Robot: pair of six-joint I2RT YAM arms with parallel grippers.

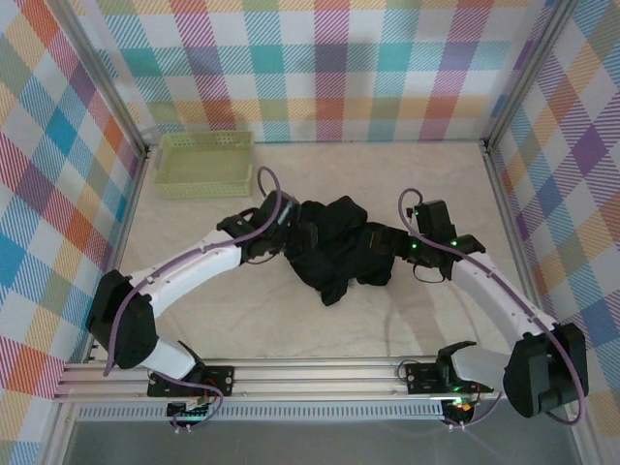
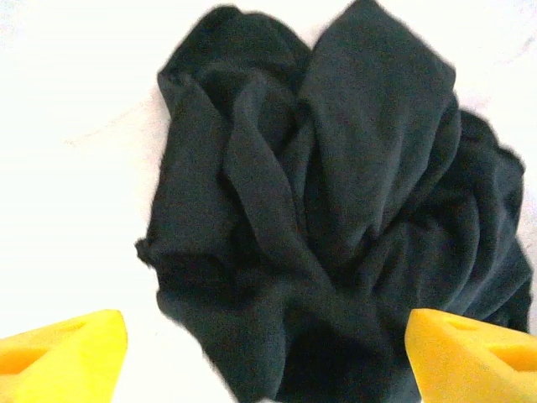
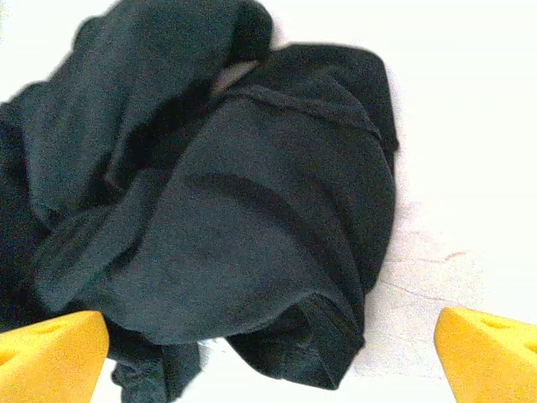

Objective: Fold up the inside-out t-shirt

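Note:
The black t-shirt (image 1: 334, 247) lies crumpled in a heap in the middle of the table, between the two arms. My left gripper (image 1: 281, 232) hangs at its left edge, and in the left wrist view its yellow fingertips (image 2: 63, 353) stand wide apart over the bunched cloth (image 2: 327, 210). My right gripper (image 1: 399, 247) is at the heap's right edge; its yellow fingertips (image 3: 487, 353) are spread just as wide above a hemmed fold (image 3: 277, 252). Neither holds any cloth. No white tag shows.
A pale yellow-green lattice basket (image 1: 205, 163) stands at the back left against the checked wall. Checked walls with metal posts close three sides. Bare beige table (image 1: 387, 320) lies in front of the heap and to its right.

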